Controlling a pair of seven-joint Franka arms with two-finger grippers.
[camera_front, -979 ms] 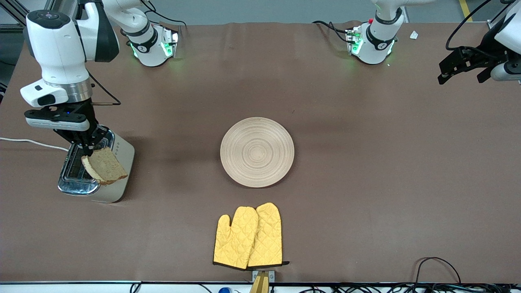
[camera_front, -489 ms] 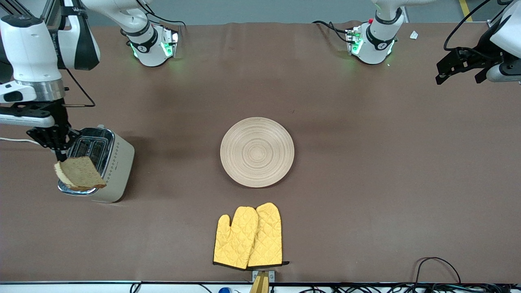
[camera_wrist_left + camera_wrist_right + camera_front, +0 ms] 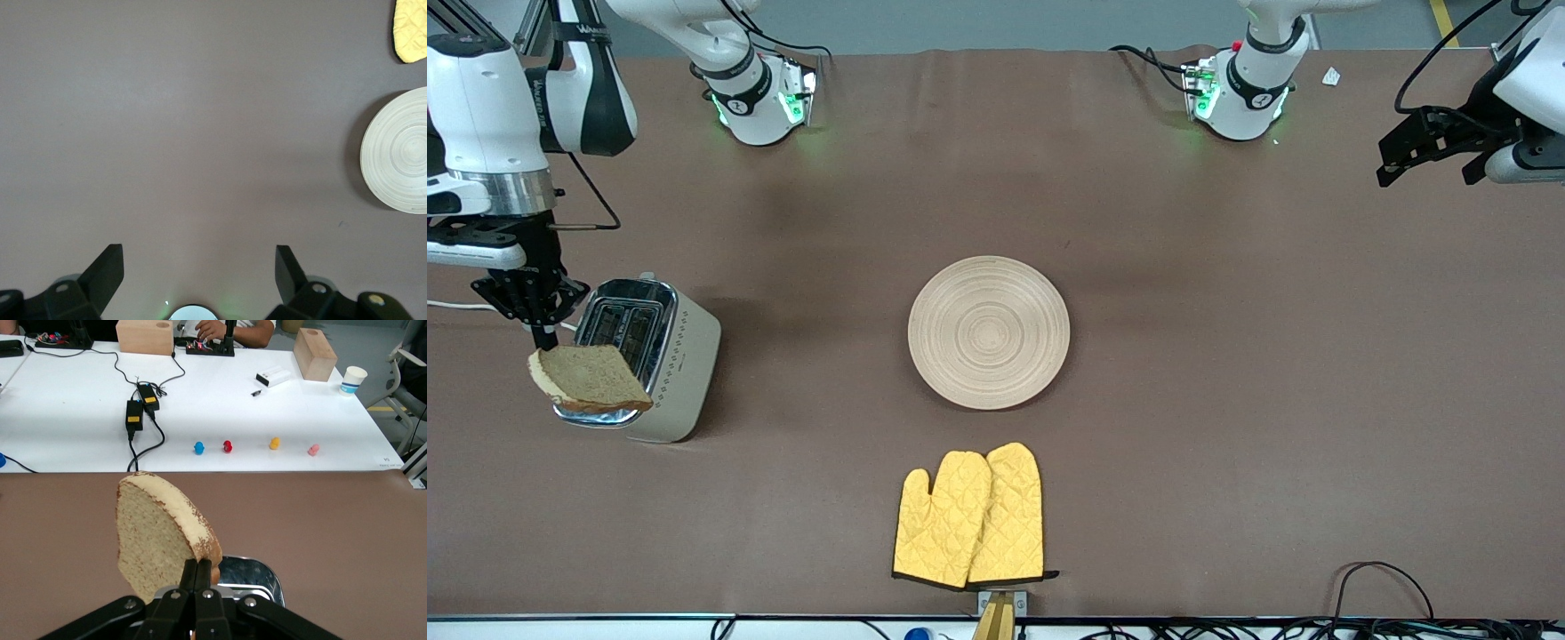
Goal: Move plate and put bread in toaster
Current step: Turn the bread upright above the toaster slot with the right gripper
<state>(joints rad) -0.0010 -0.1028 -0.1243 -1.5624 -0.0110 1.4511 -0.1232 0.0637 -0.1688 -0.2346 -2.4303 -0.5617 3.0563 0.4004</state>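
A pair of yellow quilted oven mitts point(image 3: 969, 517) lies flat on the brown table point(image 3: 1227, 400), overlapping side by side (thumbs toward the right arm's end), near the table's edge closest to the front camera.

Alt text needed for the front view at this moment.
The right gripper, shut on the bread, holds it over the toaster edge. The plate sits mid-table, yellow oven mitts nearer the camera; the open left gripper waits.
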